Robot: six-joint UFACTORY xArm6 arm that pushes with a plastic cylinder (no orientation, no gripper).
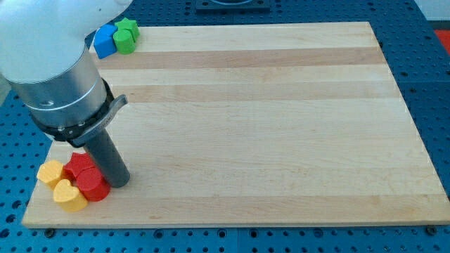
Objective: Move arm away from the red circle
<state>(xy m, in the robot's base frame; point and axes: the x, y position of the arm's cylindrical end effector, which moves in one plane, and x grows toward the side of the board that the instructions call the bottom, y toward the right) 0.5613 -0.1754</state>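
The red circle lies near the board's bottom left corner. My tip rests on the board right beside it, touching or nearly touching its right side. A second red block sits just above and to the left of the circle. A yellow heart lies against the circle's lower left, and a yellow block lies further to the left. The arm's grey body covers the board's upper left part.
A blue block and a green star-like block sit together at the board's top left corner. The wooden board lies on a blue perforated table; its left edge is close to the yellow blocks.
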